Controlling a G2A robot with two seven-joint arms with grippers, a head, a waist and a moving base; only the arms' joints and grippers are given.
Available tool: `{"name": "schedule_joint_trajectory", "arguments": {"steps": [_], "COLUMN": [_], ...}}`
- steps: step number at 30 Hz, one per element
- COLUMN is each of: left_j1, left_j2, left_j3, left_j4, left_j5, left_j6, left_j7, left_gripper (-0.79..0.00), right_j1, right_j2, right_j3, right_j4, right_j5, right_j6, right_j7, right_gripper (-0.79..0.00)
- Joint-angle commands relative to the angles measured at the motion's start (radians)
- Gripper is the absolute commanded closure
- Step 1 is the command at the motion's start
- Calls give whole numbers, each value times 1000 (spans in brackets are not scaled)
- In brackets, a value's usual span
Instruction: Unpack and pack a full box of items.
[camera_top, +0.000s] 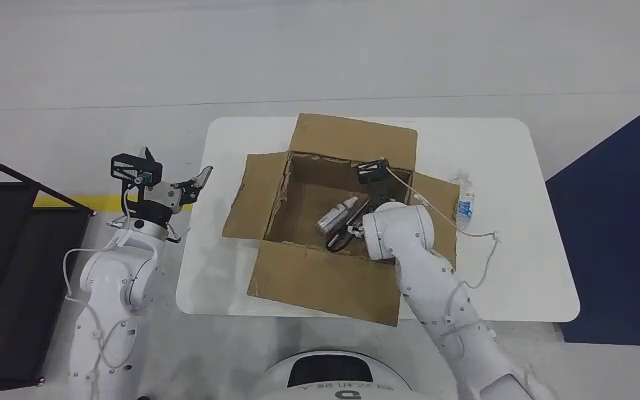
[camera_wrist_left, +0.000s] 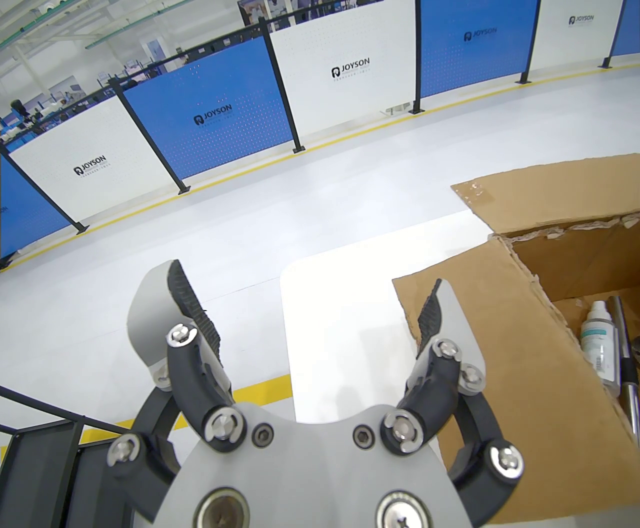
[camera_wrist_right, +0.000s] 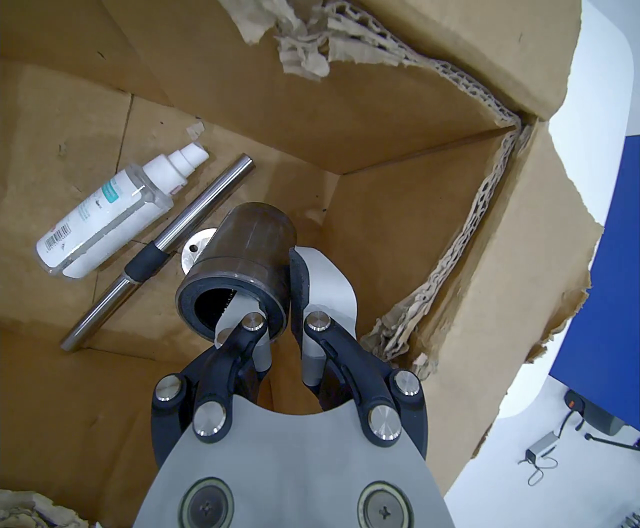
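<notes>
White bench (camera_top: 500, 200) carries an open, torn cardboard box (camera_top: 310, 285). Inside it the right hand (camera_wrist_right: 282, 287) pinches the wall of a dark hollow cylinder (camera_wrist_right: 245, 240), beside a steel rod (camera_wrist_right: 200, 205) and a white spray bottle (camera_wrist_right: 107, 217) lying flat. The left hand (camera_wrist_left: 306, 282) gapes wide beside the bench's edge.

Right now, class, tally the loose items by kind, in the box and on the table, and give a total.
Bottles: 2, one in the box, one on the table
Metal rod: 1
Dark cylinder, held by the right tool: 1
Small metal disc: 1
Total: 5
</notes>
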Motion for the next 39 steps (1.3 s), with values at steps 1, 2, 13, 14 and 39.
{"name": "schedule_joint_trajectory", "arguments": {"steps": [1, 2, 13, 14, 39], "left_j1": [0, 0, 0, 0, 0], "left_j2": [0, 0, 0, 0, 0], "left_j3": [0, 0, 0, 0, 0], "left_j4": [0, 0, 0, 0, 0], "left_j5": [0, 0, 0, 0, 0], "left_j6": [0, 0, 0, 0, 0], "left_j7": [0, 0, 0, 0, 0], "left_gripper": [-785, -785, -785, -785, -785], "right_j1": [-11, -16, -72, -82, -61], "right_j2": [-40, -60, -224, -233, -234], "right_j3": [9, 13, 62, 78, 876], "right_j4": [6, 8, -117, -182, -167], "right_j5": [-62, -88, -149, -105, 392], "right_j6": [-19, -28, -33, -33, 36], "right_j7": [20, 28, 33, 33, -36], "right_gripper": [-95, -132, -246, -240, -785]}}
